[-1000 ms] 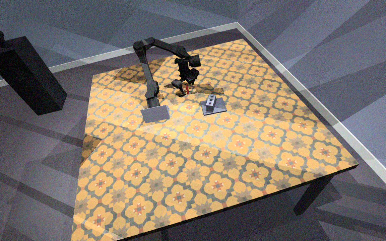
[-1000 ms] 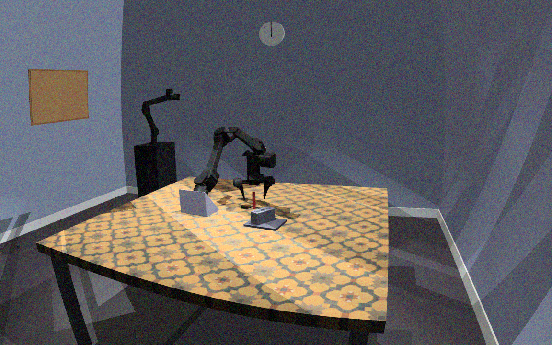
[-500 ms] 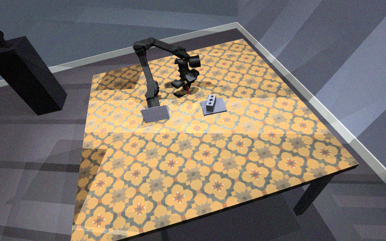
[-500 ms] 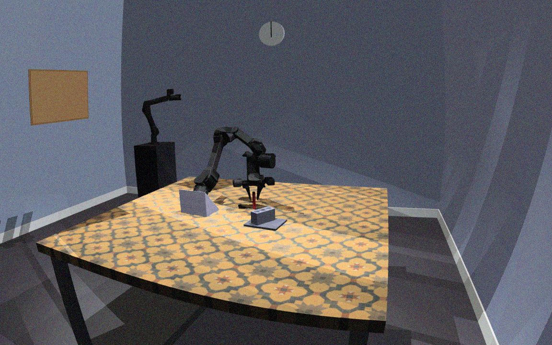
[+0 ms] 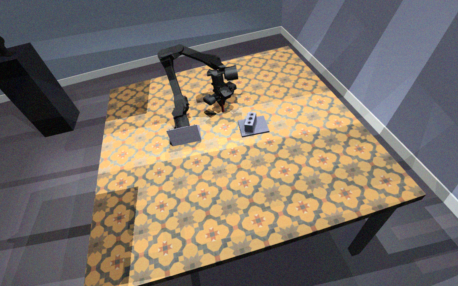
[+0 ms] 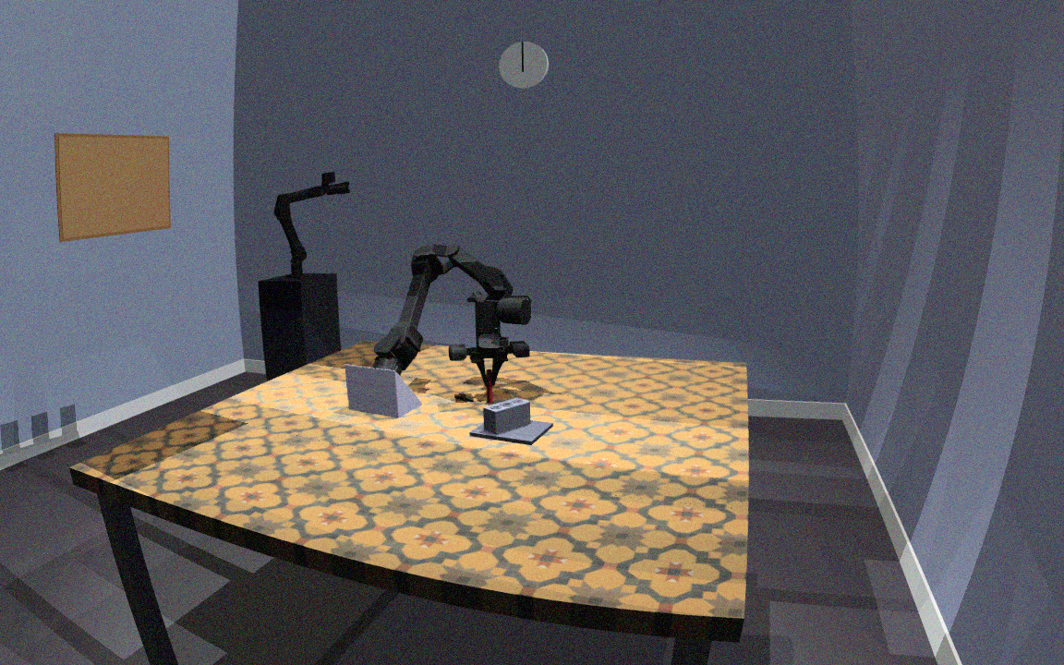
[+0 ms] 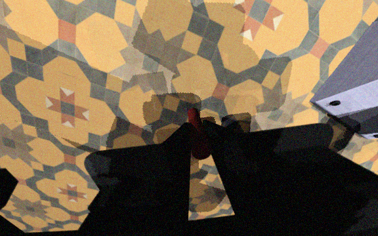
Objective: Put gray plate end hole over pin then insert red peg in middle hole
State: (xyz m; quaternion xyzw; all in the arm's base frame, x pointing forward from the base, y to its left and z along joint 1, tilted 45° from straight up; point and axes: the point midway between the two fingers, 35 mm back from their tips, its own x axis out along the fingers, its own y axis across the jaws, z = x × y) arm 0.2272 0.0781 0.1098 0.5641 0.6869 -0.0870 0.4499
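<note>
The red peg [image 5: 222,108] [image 6: 489,393] [image 7: 200,145] stands upright on the patterned table behind the base. My gripper [image 5: 222,102] [image 6: 489,380] [image 7: 195,125] points down and is shut on the peg's upper part, one finger on each side. The peg's lower end shows below the fingertips, at the table top. The gray plate [image 5: 249,128] [image 6: 507,418], a thick block with three holes along its top, lies level on the flat square base [image 5: 262,125] [image 6: 532,433]. All three holes show in the top view, with no peg in them. The pin cannot be made out.
A gray wedge [image 5: 184,135] [image 6: 368,391] [image 7: 363,59] stands on the table in front of my arm's foot, left of the base. A dark pedestal [image 5: 28,88] [image 6: 298,326] with another arm stands on the floor beyond the table's left side.
</note>
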